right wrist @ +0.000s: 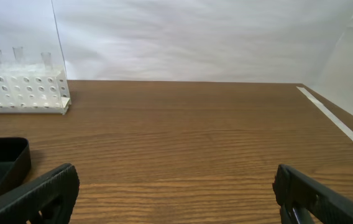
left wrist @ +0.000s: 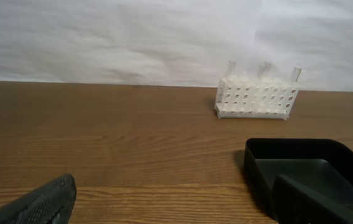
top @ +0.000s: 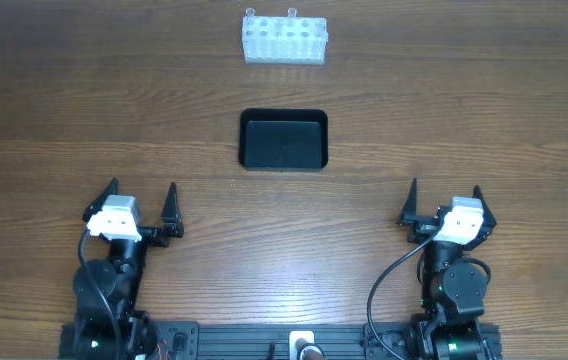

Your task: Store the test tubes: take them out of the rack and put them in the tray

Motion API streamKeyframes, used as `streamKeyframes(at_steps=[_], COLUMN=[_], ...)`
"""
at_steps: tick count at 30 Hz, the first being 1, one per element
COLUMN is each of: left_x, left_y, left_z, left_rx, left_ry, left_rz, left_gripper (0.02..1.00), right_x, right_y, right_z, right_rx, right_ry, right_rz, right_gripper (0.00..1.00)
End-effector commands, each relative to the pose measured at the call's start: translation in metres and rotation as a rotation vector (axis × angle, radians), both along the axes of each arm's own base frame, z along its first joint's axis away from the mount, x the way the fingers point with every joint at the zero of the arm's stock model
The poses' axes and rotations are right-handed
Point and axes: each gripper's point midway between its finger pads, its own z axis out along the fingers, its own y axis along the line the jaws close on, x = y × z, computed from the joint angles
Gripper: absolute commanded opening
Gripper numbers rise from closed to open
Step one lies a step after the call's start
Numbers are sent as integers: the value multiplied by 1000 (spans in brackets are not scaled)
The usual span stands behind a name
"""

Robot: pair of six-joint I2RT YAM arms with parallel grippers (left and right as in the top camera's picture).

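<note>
The white rack [top: 284, 42] with test tubes [top: 251, 14] stands at the far middle, and the black tray [top: 284, 114] lies nearer, apart from it. The left gripper [top: 143, 188] and right gripper [top: 445, 190] sit near, both spread wide.

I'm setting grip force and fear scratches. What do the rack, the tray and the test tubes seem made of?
Rack: white plastic by the look, matte, its side dotted with moulded holes. Tray: probably black plastic, smooth with a soft sheen and rounded corners. Test tubes: clear, see-through walls; glass or clear plastic, I cannot tell which.
</note>
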Motion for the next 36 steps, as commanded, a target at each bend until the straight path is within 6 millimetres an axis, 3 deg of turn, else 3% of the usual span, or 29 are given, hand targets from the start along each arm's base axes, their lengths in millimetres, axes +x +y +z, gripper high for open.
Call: streamKeyframes(at_steps=[1,15,18,19,23,28,32,36], left_x=[0,0,3,5,12,37,72,119], left_y=[3,3,1,-1,-7,-10,-19,-38], left_z=[-2,0,16,32,63,95,114,128], left_rx=[12,11,8,5,2,2,3,2], left_ry=[2,-7,-68,-129,-217,-221,-160,-96], left_rz=[14,14,6,-5,-39,-51,-86,-131], left_gripper=[1000,1000,1000,998,996,998,998,998], right_x=[-1,-1,-1,-1,-1,-1,-1,-1], right_y=[-4,-4,-4,-4,-4,-4,-4,-4], right_z=[-1,-1,-1,-1,-1,-1,0,-1], right_rx=[-5,-5,-5,-5,-5,-5,-5,-5], right_ry=[-3,-3,-3,-3,-3,-3,-4,-3], right_rz=[-19,-20,-20,-20,-20,-20,-20,-20], right_gripper=[993,991,993,991,991,991,993,991])
